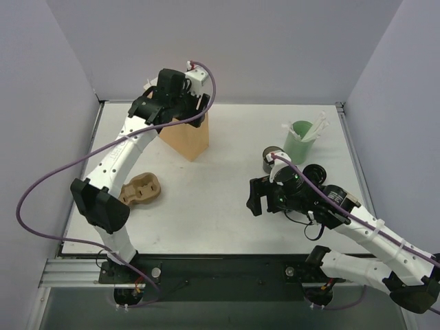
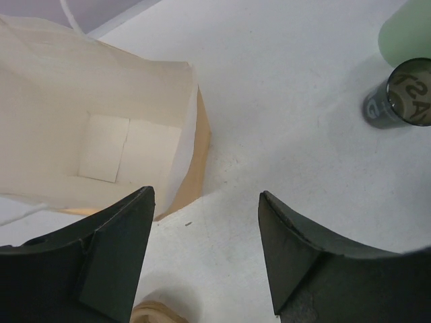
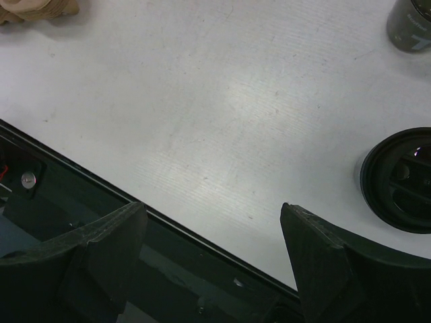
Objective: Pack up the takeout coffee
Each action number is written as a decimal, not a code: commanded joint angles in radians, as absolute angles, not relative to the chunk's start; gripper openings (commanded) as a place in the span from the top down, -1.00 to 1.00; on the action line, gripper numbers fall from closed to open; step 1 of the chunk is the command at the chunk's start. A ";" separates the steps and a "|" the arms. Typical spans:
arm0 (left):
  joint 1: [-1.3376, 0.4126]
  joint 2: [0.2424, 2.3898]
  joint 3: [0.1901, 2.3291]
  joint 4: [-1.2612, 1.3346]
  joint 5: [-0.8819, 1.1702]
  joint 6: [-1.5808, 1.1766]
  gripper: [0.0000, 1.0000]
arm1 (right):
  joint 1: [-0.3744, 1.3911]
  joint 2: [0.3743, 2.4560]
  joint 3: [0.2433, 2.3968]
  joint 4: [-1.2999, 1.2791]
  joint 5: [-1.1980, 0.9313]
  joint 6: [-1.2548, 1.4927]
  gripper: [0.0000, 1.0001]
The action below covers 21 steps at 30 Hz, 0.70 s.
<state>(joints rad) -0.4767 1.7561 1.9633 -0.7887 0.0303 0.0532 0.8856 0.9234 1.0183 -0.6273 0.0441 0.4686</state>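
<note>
Both sets of jaws stand apart, holding nothing. The left end effector hovers at the right rim of the bag. The right end effector is well right of the bag, over the middle of the table. The coffee stands right of the bag, partly hidden by the right arm.

Robot lab: white table boxed by panels.
</note>
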 commanded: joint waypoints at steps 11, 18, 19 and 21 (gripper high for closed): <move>-0.451 1.892 2.109 -0.784 0.162 0.144 0.60 | 0.894 0.877 1.014 -0.611 0.054 0.428 -0.67; -0.531 1.746 2.028 -0.864 0.219 0.153 0.85 | 0.894 0.847 1.035 -0.620 0.061 0.428 -0.67; -0.572 1.720 1.958 -0.867 0.219 0.159 0.87 | 0.894 0.838 1.037 -0.623 0.064 0.428 -0.67; -0.626 1.634 1.872 -0.864 0.181 0.167 0.89 | 0.894 0.828 1.040 -0.626 0.072 0.425 -0.67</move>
<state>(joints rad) -0.5259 1.8118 1.9789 -0.8291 0.1616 0.1432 0.8864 0.8577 1.0172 -0.6170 0.0418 0.4400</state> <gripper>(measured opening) 0.081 0.832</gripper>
